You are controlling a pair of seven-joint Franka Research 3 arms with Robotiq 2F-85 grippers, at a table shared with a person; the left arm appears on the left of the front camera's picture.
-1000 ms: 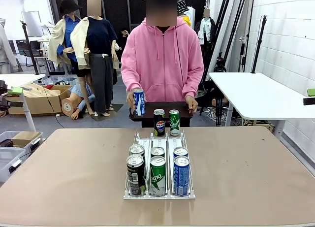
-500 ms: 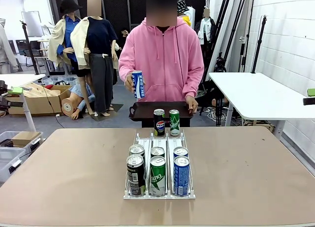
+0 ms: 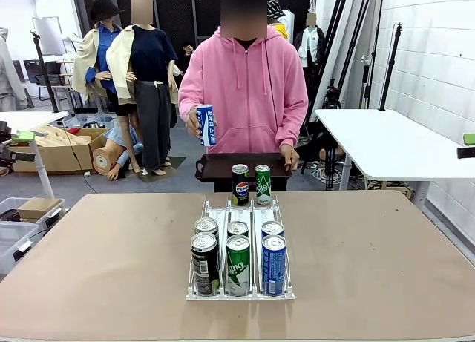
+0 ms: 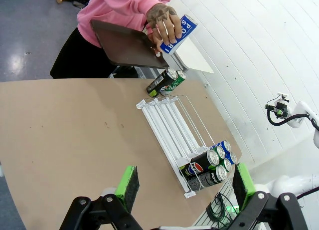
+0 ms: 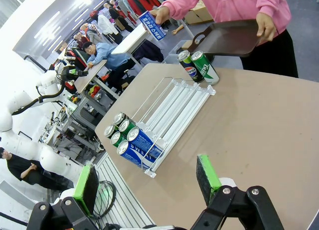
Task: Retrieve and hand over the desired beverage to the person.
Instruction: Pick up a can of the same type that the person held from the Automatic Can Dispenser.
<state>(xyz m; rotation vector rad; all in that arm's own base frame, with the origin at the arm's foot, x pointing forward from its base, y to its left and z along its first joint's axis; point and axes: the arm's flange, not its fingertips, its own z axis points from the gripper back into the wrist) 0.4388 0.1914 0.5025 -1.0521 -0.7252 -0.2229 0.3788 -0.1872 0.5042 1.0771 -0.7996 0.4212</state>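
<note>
The table (image 3: 89, 268) is being shared with the person (image 3: 245, 90), who is standing at its far edge. A dark tray (image 3: 223, 166) is being held level at the far side by one of the person's hands. A white rack (image 3: 239, 208) is lying at mid-table, running near to far. Six cans are being kept in two rows at its near end, and a Pepsi can (image 3: 240, 184) and a green can (image 3: 263, 184) are standing at its far end.

The left gripper (image 4: 185, 185) and the right gripper (image 5: 148, 182) are both being kept spread wide above the near edge, with nothing between the pads.

The blue-and-white can (image 3: 206, 125) is being held up at chest height in the person's hand (image 3: 194, 123) – apparently as a sample of the drink wanted.

The step in hand is judged to be the request being shown, with retrieval not yet begun. The next move is calling for one gripper to be lowered over the matching blue can (image 3: 273, 264) at the near right of the rack, with its neighbours being left undisturbed.

Against the earlier frame, the sample can is being held higher – a second ago it was down at tray level.
</note>
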